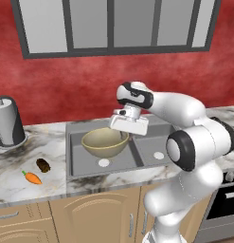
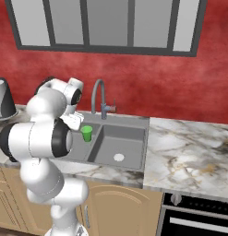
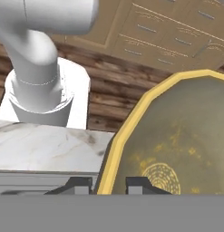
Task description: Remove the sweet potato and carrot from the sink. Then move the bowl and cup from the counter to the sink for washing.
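Two vegetables, carrot (image 1: 31, 178) and sweet potato (image 1: 42, 165), lie on the surface (image 1: 14, 175) left of the sink (image 1: 151, 151). End effector (image 3: 109, 183) pinches the bowl (image 1: 105, 142) rim, narrowly parted, bowl over the sink's left basin. Best lower level, release near the drain. Cup (image 2: 87, 133) sits in the sink's left basin, near the divider.

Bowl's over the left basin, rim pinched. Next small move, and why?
Probably lower a little, then release. The gripper straddles the bowl rim, and the bowl seems to hang tilted inside the sink, above the drain. The sweet potato and carrot already lie on the counter.
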Available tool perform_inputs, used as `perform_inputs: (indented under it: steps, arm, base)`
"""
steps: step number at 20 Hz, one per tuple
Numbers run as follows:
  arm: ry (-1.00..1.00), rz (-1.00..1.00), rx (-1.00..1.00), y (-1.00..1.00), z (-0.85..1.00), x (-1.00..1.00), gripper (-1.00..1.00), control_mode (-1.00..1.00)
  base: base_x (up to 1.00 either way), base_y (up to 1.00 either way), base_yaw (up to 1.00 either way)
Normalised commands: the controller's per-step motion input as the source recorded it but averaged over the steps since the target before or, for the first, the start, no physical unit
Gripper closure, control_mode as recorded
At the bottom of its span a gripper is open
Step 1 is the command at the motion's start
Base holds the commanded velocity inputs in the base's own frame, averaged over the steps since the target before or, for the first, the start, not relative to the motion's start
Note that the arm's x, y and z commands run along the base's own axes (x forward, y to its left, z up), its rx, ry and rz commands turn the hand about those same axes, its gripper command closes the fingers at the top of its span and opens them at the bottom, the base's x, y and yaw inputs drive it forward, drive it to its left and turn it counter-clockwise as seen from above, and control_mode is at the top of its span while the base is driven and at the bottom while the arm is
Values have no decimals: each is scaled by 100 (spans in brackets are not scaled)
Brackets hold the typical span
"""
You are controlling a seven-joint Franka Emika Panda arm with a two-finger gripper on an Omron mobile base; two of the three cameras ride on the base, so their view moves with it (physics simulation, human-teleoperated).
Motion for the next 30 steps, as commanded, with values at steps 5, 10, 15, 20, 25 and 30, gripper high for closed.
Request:
perform_inputs:
  steps: [5,10,15,20,25,30]
  arm:
    - [0,-1,0,9,-13,21,100,-100]
    - [0,-1,-2,9,-20,20,100,-100]
    - [0,-1,-4,7,-22,14,100,-100]
    - [-1,-2,-1,9,-19,15,100,-100]
    - [-5,-5,0,6,-14,14,100,-100]
    - [-2,-10,0,6,-18,13,100,-100]
  base:
    - [0,0,0]
    - [0,0,0]
    - [0,0,0]
    - [0,0,0]
    - [0,0,0]
    - [0,0,0]
